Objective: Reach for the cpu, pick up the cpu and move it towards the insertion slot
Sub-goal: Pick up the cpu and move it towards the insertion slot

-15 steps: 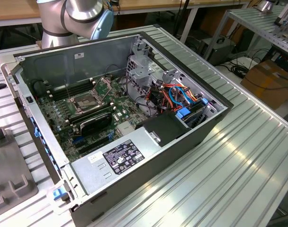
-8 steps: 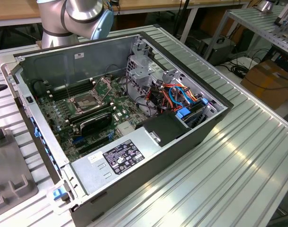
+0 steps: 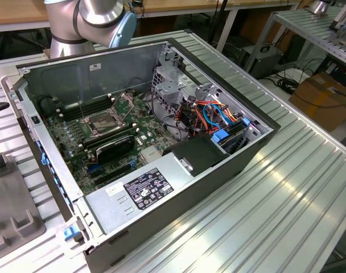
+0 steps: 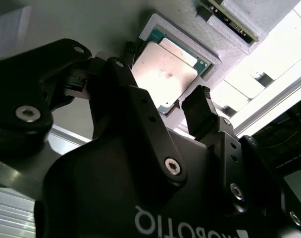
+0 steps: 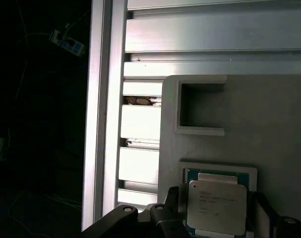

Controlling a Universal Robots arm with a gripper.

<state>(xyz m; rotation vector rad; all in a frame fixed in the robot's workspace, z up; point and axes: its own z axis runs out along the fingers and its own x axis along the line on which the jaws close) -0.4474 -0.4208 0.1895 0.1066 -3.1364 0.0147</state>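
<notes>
**Claw astride the cpu in its holder**

A ribbed aluminium table [image 3: 287,187] bears an open computer case [image 3: 93,82]. In both wrist views a grey holder [image 5: 269,124] lies beneath the gripper [image 4: 162,75], which is released, its black fingers [image 4: 200,106] spread. The insertion slot [image 3: 107,122], shiny-framed and dark-centred, sits on the case's board. The cpu [image 5: 217,206] rests flat in the holder's square recess, between the fingers; contact cannot be told.

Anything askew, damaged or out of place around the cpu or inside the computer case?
Nothing stands out. The cpu lies flat and square in its grey holder with the pincer at it; the insertion slot in the computer case looks intact.
</notes>
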